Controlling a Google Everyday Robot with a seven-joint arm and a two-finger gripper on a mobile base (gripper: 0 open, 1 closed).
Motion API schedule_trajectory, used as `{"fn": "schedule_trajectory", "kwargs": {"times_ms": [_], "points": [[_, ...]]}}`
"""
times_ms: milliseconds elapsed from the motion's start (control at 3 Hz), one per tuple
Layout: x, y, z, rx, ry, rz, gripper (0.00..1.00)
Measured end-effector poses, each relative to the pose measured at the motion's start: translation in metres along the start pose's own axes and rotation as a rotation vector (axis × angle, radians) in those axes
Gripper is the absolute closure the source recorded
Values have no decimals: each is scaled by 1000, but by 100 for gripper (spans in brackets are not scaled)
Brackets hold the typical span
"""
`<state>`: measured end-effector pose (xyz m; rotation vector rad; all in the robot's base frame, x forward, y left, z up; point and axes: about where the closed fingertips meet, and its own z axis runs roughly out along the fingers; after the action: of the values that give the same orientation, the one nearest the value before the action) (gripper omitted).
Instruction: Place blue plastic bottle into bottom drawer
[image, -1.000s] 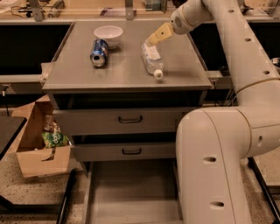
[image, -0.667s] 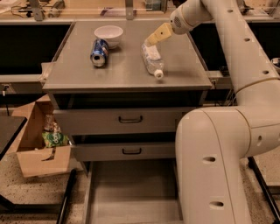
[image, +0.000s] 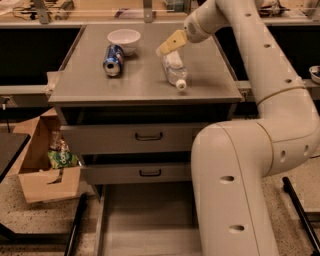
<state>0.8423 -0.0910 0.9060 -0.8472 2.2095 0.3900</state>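
The bottle (image: 174, 70) had not moved in the last second. Only the arm (image: 275, 75) had changed: it had leaned a little to the left and lower, so that the gripper (image: 170, 44) hung just over the far end of the bottle, very near it or perhaps touching. Whether the gripper was released or clenched, I could not tell. I judged that the grasp was being approached and not yet made, so all the carrying was still ahead.

The drawer (image: 150, 220) stood pulled out near the floor, open and well apart from the bottle. The bottle lay on its side on the cabinet top (image: 100, 85), to the right of the can (image: 113, 59), with its length pointing toward the camera. Its body was clear and faintly bluish, with a pale label, and the small white cap (image: 181, 86) was at the near end.
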Motion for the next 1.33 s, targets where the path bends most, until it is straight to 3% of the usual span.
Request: {"fn": "schedule_trajectory", "kwargs": {"times_ms": [1000,1333], "points": [[22,16,44,-27,117,44,3],[27,18,52,-33,140,49,25]]}}
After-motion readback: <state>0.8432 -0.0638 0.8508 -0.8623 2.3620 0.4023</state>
